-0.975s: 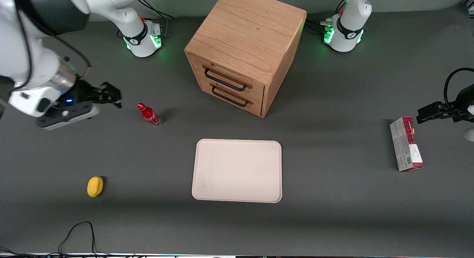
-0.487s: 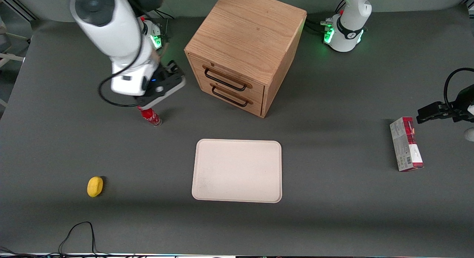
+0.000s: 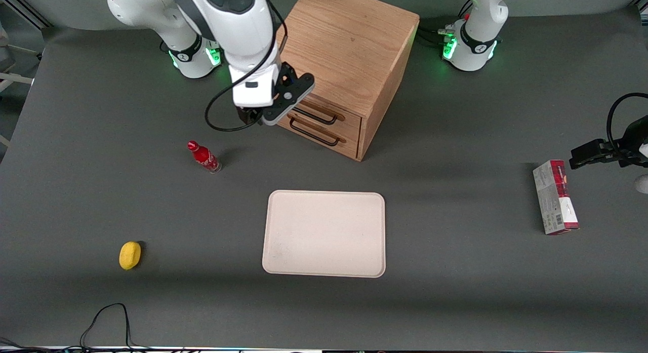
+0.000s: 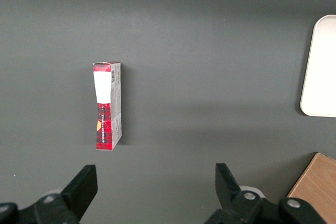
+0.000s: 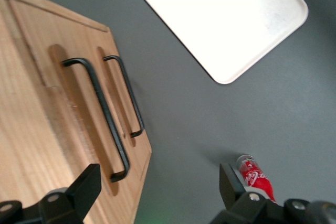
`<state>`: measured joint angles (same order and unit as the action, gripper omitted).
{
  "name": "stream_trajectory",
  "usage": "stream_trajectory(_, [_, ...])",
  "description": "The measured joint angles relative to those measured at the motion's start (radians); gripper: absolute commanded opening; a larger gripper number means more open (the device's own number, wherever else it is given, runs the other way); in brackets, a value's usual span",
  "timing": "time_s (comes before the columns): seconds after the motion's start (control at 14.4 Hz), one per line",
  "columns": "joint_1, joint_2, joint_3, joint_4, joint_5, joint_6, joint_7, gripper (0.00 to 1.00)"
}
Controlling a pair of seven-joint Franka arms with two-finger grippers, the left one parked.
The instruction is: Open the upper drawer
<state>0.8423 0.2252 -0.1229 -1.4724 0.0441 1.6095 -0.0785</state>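
Observation:
The oak cabinet point(image 3: 349, 34) stands at the back of the table with two drawers facing the front camera. The upper drawer point(image 3: 349, 119) is shut; its black bar handle point(image 3: 324, 118) is partly covered by my right gripper point(image 3: 286, 96). The gripper hovers above the drawer fronts at the end of the cabinet toward the working arm. It is open and empty. In the right wrist view the upper handle point(image 5: 98, 111) and the lower handle point(image 5: 127, 95) lie below the gripper point(image 5: 157, 192), with one finger point(image 5: 86, 186) over the wood.
A cream tray point(image 3: 324, 234) lies nearer the front camera than the cabinet. A red cola bottle point(image 3: 204, 157) stands beside the gripper toward the working arm's end. A yellow object point(image 3: 129, 255) lies farther that way. A red box point(image 3: 555, 197) lies toward the parked arm's end.
My right arm has swung from the working arm's end of the table, past the cola bottle, to the cabinet's front. The drawers have not moved.

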Motion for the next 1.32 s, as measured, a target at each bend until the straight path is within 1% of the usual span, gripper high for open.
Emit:
stream_trajectory(0.14, [0.022, 0.001, 0.0, 0.0, 0.02, -0.001, 0.0, 1.0])
stream_trajectory(0.49, [0.022, 0.006, -0.011, -0.001, 0.127, -0.004, -0.08, 1.0])
stream_trajectory(0.77, [0.019, 0.01, -0.017, -0.012, 0.137, -0.008, -0.154, 1.0])
stream_trajectory(1.04, [0.019, 0.016, -0.021, -0.043, 0.137, 0.007, -0.174, 1.0])
stream_trajectory(1.32, [0.02, 0.017, -0.023, -0.105, 0.137, 0.095, -0.178, 1.0])
